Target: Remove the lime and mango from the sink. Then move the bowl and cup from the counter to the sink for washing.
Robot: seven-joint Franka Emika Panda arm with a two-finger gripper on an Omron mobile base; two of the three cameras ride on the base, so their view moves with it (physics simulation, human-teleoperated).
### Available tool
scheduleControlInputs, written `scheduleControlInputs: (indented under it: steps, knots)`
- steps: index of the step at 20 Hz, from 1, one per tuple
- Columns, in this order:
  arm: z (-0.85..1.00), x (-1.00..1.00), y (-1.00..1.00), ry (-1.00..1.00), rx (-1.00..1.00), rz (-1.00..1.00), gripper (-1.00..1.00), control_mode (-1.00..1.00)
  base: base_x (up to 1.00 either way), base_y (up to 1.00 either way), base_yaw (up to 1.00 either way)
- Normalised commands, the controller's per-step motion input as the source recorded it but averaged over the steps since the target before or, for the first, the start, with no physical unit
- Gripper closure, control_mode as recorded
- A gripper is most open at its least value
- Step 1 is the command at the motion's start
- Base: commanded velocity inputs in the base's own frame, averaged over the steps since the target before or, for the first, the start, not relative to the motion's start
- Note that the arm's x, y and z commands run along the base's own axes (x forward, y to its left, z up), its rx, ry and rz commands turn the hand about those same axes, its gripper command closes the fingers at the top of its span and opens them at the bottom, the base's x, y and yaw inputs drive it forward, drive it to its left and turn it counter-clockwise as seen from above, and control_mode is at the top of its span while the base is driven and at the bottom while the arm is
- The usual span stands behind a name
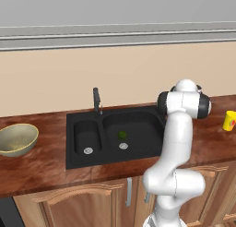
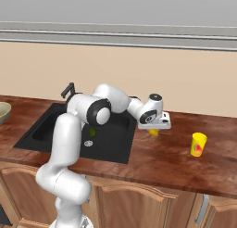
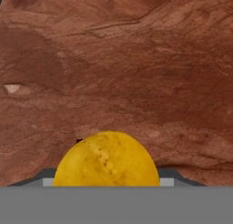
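A: Mango (image 2: 153, 131) status? It hangs right under the hand (image 2: 156, 125), just past the right rim of the sink (image 2: 121, 154), low over the reddish-brown surface (image 2: 162, 162).

B: Agreed. In the hand view the mango (image 3: 107, 159) sits dead centre at the bottom, between the fingers, with bare wood grain beyond it. The tips themselves show on either side of the fruit. Hand state: jaws spread fairly wide, about the width of the mango. Whether they grip it or have let go, I cannot tell.

A: Contact with the surface?

B: Cannot tell either; from the right base view it looks touching or just above.

A: Key relation for the next move: the fruit is straight below the hand along its pointing axis, no sideways offset. My judgement: a straight lift clears it if the grip is loose.

B: Long axis of the mango not readable; it looks nearly round from the hand.

A: Remaining items. Lime (image 1: 122, 134) lies in the large basin, just beyond the drain. Bowl (image 1: 16, 139) is far left, cup (image 2: 198, 144) to the right, well apart from the mango.

B: So the lime is left of the hand, down in the basin.
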Motion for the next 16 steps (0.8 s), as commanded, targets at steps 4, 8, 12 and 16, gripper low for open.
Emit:
scheduleControlInputs:
  steps: [4,8,12,16]
  knots:
    - [-0.01,0.0,0.0,0.0,0.0,-0.01,-1.0,-1.0,0.0,0.0,0.0]
    - [0.02,-0.02,-0.01,0.0,0.0,-0.01,-1.0,-1.0,0.0,0.0,0.0]
    - [0.1,-0.04,0.0,0.0,0.01,-0.01,-1.0,-1.0,0.0,0.0,0.0]
    - [0.23,-0.15,0.05,-0.04,0.0,0.0,-1.0,-1.0,0.0,0.0,0.0]
